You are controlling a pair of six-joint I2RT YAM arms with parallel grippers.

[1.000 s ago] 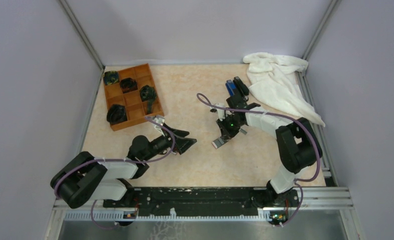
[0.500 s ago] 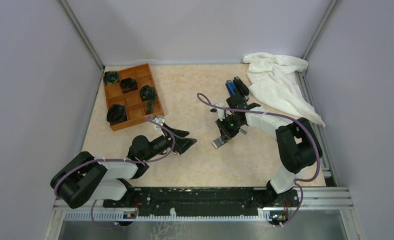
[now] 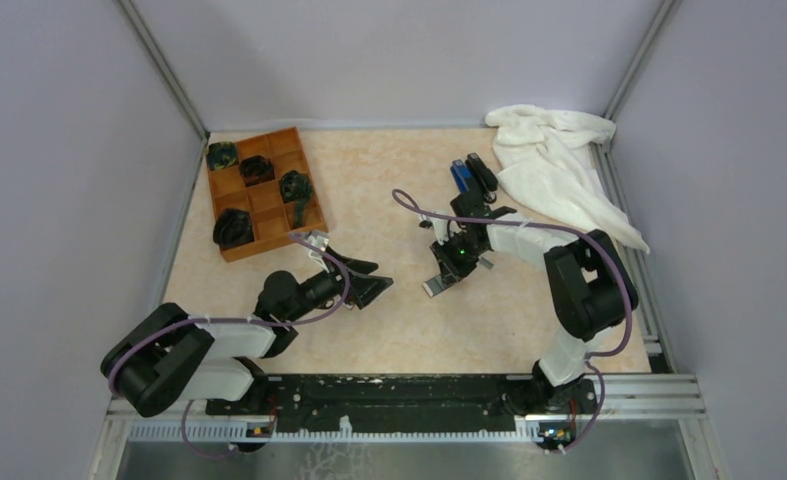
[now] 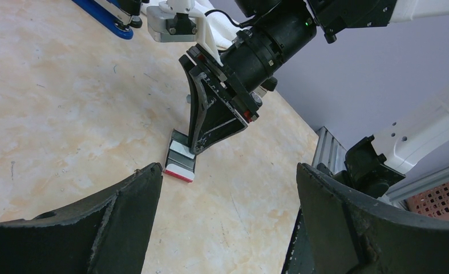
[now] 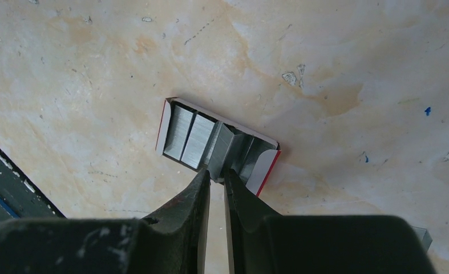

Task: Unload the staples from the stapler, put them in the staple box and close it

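Staples, silvery-grey metal strips (image 5: 187,134), lie side by side in a small flat white-and-red cardboard box (image 5: 267,162) on the marbled beige desk (image 5: 353,68), directly under the right claw (image 5: 218,173). One more strip of staples stands tilted in the box just ahead of that claw's tips. The right claw points down at the box's near rim, its fingers (image 5: 187,200) parted by a narrow slit with bare desk showing through and nothing seen between them. A slim all-black desk stapler (image 3: 482,173) lies beyond the right claw, apart from it, just beside a blue stapler (image 3: 459,175). A crumpled white cloth (image 3: 554,165) lies farther out to that claw's right. The left claw (image 3: 379,279) is spread wide, well above the desk and facing the box. An orange compartment tray (image 3: 252,137) sits beyond it to its left.
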